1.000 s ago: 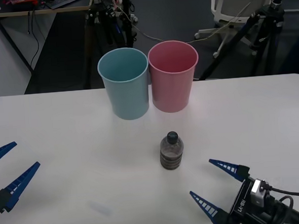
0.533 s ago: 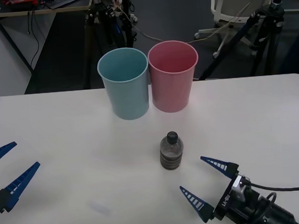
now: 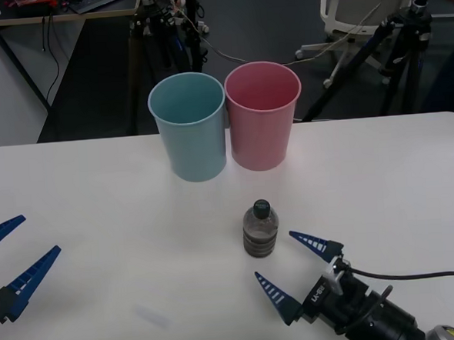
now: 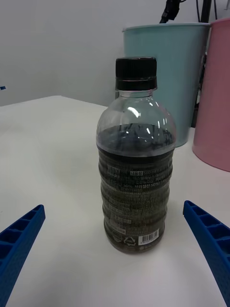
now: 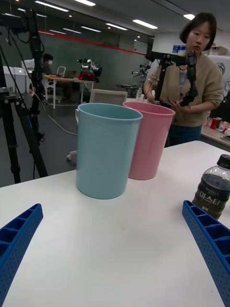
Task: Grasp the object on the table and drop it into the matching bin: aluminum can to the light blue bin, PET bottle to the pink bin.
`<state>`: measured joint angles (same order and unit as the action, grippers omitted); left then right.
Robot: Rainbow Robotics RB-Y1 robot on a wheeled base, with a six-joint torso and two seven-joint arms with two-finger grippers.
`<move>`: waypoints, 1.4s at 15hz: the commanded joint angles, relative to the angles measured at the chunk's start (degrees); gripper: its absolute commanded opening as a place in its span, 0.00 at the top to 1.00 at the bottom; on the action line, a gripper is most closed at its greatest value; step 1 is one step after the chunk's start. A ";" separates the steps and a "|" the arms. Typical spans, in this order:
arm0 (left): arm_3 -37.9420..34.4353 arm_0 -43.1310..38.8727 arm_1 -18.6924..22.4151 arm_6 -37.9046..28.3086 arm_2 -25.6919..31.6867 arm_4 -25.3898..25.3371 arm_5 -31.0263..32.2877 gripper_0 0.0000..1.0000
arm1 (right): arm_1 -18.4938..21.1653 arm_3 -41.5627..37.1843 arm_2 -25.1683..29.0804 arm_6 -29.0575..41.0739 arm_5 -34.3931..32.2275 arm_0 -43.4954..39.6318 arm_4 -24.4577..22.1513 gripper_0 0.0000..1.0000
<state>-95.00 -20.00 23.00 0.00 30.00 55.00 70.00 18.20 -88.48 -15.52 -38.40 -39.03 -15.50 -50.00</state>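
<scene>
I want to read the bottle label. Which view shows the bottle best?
The right wrist view: the bottle stands close, whole and upright between the open right fingers. The front view shows it small from above; the left wrist view shows part of it at the edge.

Black tripod (image 3: 153, 36) behind the bins; white chair (image 3: 363, 4) farther right; wooden desk (image 3: 56, 15) far left.

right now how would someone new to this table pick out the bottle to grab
On the white table, two tall cup-shaped bins stand side by side at the far edge, the light blue bin and the pink bin. Nearer the robot, the PET bottle stands alone, upright: small, clear, dark-capped, much shorter than either bin.
</scene>
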 commanded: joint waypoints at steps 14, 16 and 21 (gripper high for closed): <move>0.00 0.00 0.00 0.00 0.00 0.00 0.00 0.00 | -3.08 -0.02 -3.38 0.35 8.89 4.08 -0.01 0.00; 0.00 0.00 0.00 0.00 0.00 0.00 0.00 0.00 | -3.08 -0.02 -3.47 0.00 10.56 4.52 -0.01 0.00; 0.00 0.00 0.00 0.00 0.00 0.00 0.00 0.00 | -4.40 0.07 -3.56 0.00 13.37 5.48 -0.01 0.00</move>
<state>-95.00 -20.00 23.00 0.00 30.00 55.00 70.00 14.01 -88.44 -19.07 -38.41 -26.13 -10.30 -50.01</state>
